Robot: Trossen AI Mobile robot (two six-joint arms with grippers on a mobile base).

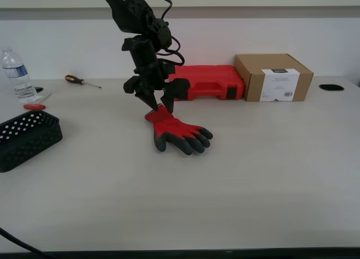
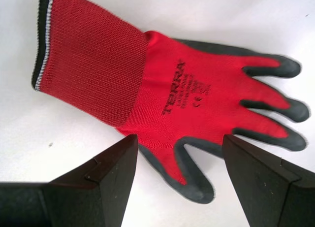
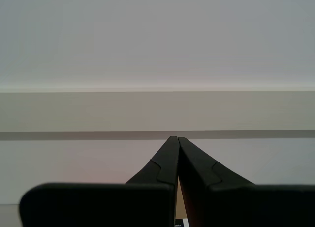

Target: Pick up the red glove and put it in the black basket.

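Spread apart, the jaws of my first gripper (image 1: 159, 105) hover just above the cuff end of the red glove (image 1: 179, 130), holding nothing. I see the glove lying flat near the middle of the desk (image 1: 253, 175), back side up. At the desk's edge on the exterior view's left sits the black basket (image 1: 27, 139). My second gripper (image 3: 174, 141) is closed, facing a wall.

The exterior view's left edge cuts off the black basket (image 1: 28, 138) and its top edge my arm's upper part; the box (image 1: 274, 77) label is too small to read.
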